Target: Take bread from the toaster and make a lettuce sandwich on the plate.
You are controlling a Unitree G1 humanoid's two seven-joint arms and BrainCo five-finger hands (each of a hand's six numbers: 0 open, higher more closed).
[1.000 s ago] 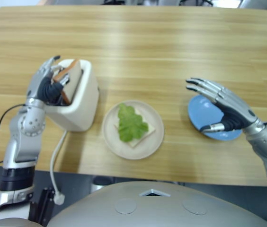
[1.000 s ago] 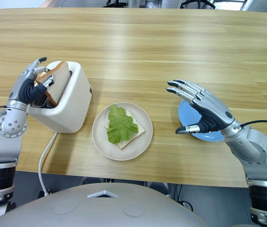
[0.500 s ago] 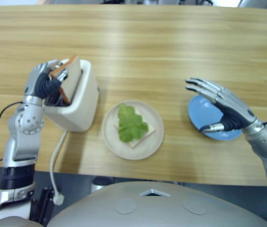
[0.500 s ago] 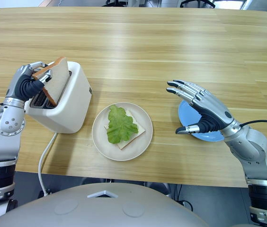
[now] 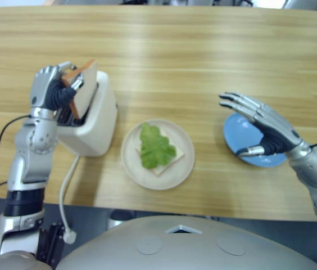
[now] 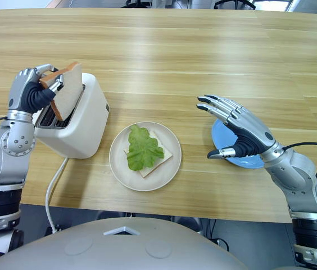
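Since one second ago the left hand (image 6: 28, 93) has gone up, and the slice of bread (image 6: 68, 90) in it stands now higher out of the toaster (image 6: 82, 126); the right hand (image 6: 243, 132) has kept its place.

At the left of the frame the fingers of the left hand are closed on the upper part of this slice. The slice is tilted, with its brown crust on top, and its lower edge is still at the slot of the white toaster. One white cable (image 6: 53, 188) runs from the toaster over the near edge of the bench (image 6: 175, 56).

Two slices of bread can be counted. The second slice (image 6: 166, 153) lies flat on the beige plate (image 6: 117, 164) at the lower middle of the frame, just to the right of the toaster, and one green lettuce leaf (image 6: 143, 147) lies on top of it.

The plates are also two. The second one is the blue plate (image 6: 255, 162) at the right, well apart from the beige one. Over it hangs the right hand, its fingers spread and stretched, holding nothing.
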